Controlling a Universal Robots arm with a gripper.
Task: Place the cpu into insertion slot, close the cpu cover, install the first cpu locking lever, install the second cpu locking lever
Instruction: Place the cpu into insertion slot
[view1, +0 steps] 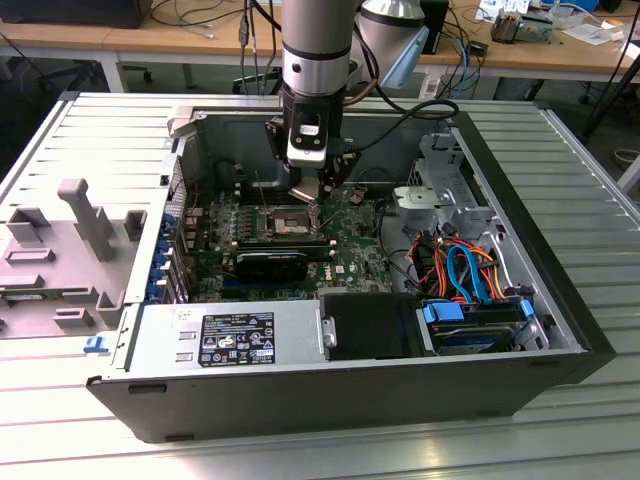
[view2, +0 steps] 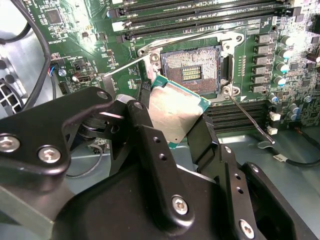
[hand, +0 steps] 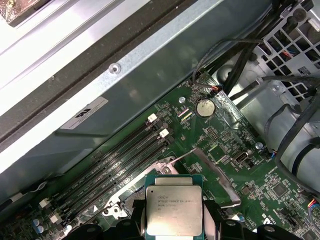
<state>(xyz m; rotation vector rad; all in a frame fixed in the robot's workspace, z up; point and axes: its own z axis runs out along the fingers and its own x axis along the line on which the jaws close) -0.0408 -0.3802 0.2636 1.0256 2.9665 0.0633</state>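
My gripper (view2: 175, 120) is shut on the cpu (view2: 176, 111), a flat square chip with a dull silver top, held by two opposite edges between black fingers (view2: 145, 131). The chip hangs tilted just above and beside the insertion slot (view2: 195, 70), whose dark centre with its pin field lies uncovered in the green board. The cpu cover (hand: 216, 172) stands swung up beside the slot. One thin locking lever (view2: 251, 121) sticks out free from the slot's corner; another (view2: 192, 36) runs along its far side. In the exterior view the gripper (view1: 315, 192) hovers over the insertion slot (view1: 285, 222).
The board lies inside an open computer case (view1: 560, 300) on a ribbed metal table. Long black memory slots (view2: 200, 15) flank the socket. A black card (view1: 275, 263), power supply (view1: 230, 335) and cabled drive bay (view1: 470, 285) lie nearer the camera. A grey fixture (view1: 80, 230) stands at the exterior view's left.
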